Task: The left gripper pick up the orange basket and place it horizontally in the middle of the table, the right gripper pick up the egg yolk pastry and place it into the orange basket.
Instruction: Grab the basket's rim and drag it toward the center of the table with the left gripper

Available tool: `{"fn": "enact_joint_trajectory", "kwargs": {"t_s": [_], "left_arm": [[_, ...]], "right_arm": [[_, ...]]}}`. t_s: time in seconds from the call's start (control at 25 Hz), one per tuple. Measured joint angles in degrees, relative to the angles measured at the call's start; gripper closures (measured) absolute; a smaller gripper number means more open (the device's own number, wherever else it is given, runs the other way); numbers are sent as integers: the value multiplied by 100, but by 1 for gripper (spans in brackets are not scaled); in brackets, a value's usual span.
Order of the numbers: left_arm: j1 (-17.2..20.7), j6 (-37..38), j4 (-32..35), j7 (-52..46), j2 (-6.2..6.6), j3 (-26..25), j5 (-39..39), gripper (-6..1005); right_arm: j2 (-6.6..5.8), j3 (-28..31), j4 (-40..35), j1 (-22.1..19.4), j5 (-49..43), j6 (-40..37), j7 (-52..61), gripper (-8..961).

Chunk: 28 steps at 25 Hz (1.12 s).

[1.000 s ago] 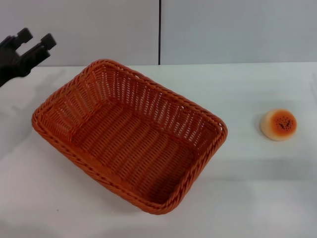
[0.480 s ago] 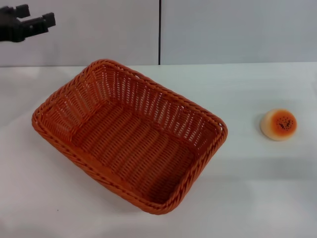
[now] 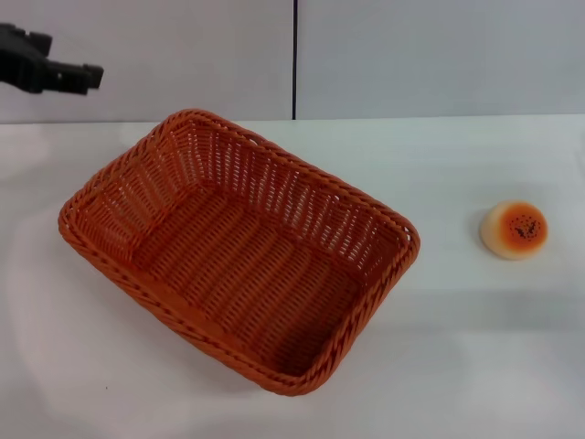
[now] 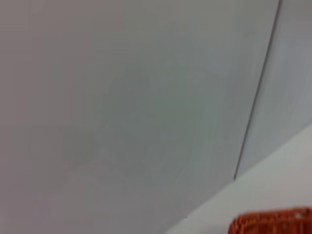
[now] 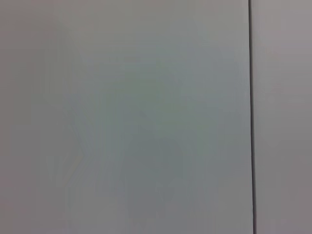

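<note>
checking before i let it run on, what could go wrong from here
The orange basket sits askew on the table, so a one-sided grip on its rim could tilt or swing it. The left gripper hangs high at the far left, well off the basket. The egg yolk pastry is small and round and may roll when nudged; the right gripper is out of view.

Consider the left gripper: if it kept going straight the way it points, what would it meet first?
Probably the orange basket: the left gripper points at a slant down toward it. Depth is unclear.
</note>
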Motion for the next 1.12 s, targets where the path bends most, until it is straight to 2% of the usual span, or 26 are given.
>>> {"fn": "enact_joint_trajectory", "kwargs": {"t_s": [0.28, 0.44, 0.48, 0.72, 0.88, 1.12], "left_arm": [[-153, 100, 141, -551, -7, 858, 1030, 199], [-291, 223, 100, -782, -19, 1050, 1185, 201], [-351, 285, 84, -921, -31, 1238, 1273, 201], [-388, 238, 3, -1141, -41, 1700, 1598, 205], [-532, 118, -451, -1211, -56, 1866, 1724, 207], [-489, -297, -757, -1341, -60, 2221, 1740, 210]], "right_arm": [[0, 0, 2, 32, 0, 12, 0, 272], [3, 0, 16, 48, -1, 12, 0, 272], [8, 0, 35, 55, -1, 11, 0, 272], [15, -4, 47, 62, -30, 11, 4, 272], [18, -24, 53, 65, -36, 12, 0, 272], [18, -42, 54, 70, -38, 11, 0, 272]]}}
